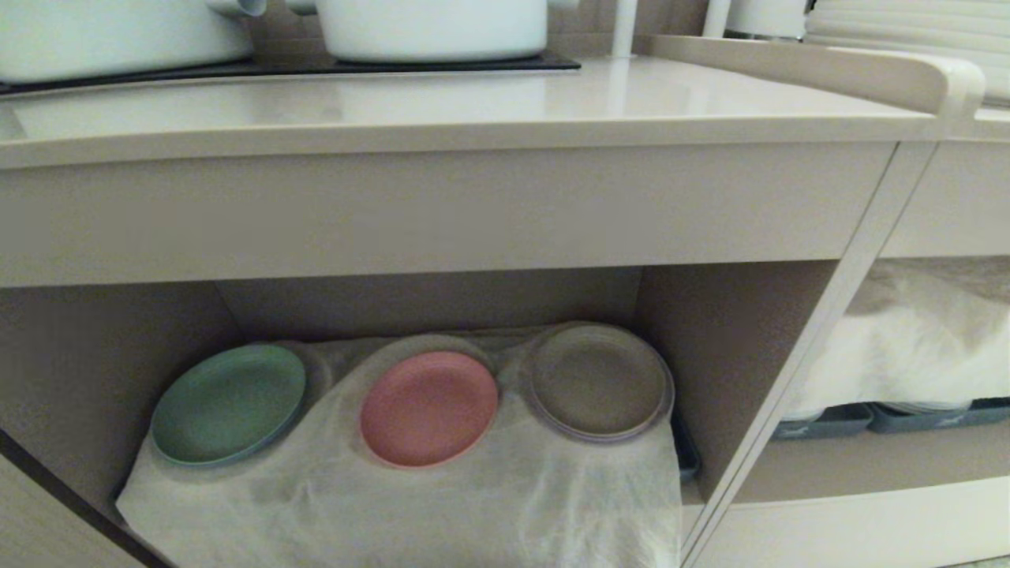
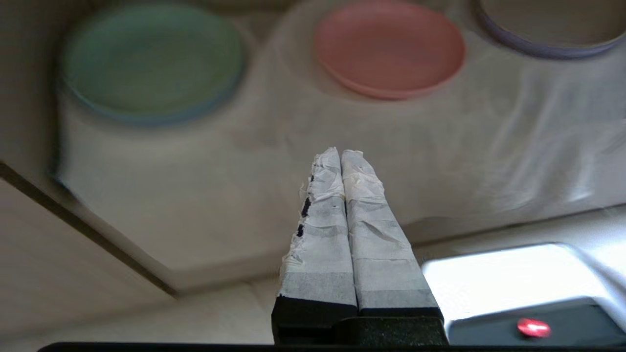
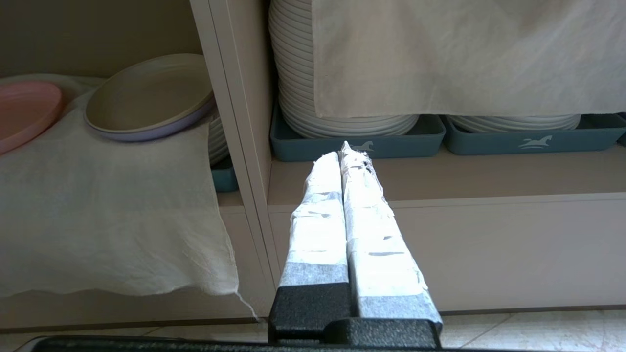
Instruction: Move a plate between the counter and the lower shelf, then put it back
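Resting on the wrinkled white cloth [image 1: 410,505] of the lower shelf [image 1: 710,355], the pink plate [image 1: 428,407] lies flat between a green plate [image 1: 229,404] and a beige-grey plate [image 1: 598,381], apart from both. Above it, the bench [image 1: 442,110] carries white pots [image 1: 432,28] on its black panel [image 1: 300,66]. Neither arm shows in the head view. The left claw [image 2: 341,154] has its taped fingers pressed together, holding nothing, in front of the cloth and short of the pink plate. The right claw [image 3: 345,151] is likewise pinched closed and empty, pointing at the neighbouring compartment, where white plate stacks [image 3: 342,122] sit in grey-blue trays [image 3: 357,144].
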`<state>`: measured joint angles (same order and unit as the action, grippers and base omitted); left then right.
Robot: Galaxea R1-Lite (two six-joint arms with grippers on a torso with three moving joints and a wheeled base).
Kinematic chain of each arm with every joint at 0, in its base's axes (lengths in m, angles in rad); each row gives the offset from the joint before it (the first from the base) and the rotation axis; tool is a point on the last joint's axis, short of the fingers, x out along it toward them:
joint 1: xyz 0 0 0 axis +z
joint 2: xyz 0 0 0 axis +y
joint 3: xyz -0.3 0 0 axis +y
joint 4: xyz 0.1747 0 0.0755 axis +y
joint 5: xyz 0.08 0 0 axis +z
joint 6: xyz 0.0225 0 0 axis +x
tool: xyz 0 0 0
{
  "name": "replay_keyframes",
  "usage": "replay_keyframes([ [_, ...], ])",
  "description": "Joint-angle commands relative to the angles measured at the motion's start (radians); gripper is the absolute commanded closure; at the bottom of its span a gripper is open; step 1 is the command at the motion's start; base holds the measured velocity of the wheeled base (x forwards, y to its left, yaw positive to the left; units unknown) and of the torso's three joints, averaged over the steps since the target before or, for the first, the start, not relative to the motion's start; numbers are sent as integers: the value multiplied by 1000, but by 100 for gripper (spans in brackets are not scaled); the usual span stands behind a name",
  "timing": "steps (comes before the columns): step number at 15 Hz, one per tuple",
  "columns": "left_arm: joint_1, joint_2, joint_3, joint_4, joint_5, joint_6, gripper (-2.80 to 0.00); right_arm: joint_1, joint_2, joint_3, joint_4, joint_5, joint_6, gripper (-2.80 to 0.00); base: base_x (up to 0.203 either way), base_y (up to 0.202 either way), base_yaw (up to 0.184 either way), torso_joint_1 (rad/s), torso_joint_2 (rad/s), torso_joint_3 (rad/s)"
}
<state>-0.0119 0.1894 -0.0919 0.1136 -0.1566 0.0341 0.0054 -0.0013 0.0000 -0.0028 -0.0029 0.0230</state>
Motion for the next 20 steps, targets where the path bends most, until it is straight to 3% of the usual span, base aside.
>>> replay_keyframes([
  [1, 7, -64, -1, -4, 2, 68, 0, 1, 1, 0, 0, 0, 0, 0, 0, 0, 0, 0, 0, 0],
  [6, 11, -182, -5, -2, -29, 111, 0, 1, 1, 0, 0, 0, 0, 0, 0, 0, 0, 0, 0, 0],
  [9, 10, -188, -2, -8, -24, 182, 0, 1, 1, 0, 0, 0, 0, 0, 0, 0, 0, 0, 0, 0],
  [20, 11, -188, 3, -24, -35, 148, 0, 1, 1, 0, 0, 0, 0, 0, 0, 0, 0, 0, 0, 0],
])
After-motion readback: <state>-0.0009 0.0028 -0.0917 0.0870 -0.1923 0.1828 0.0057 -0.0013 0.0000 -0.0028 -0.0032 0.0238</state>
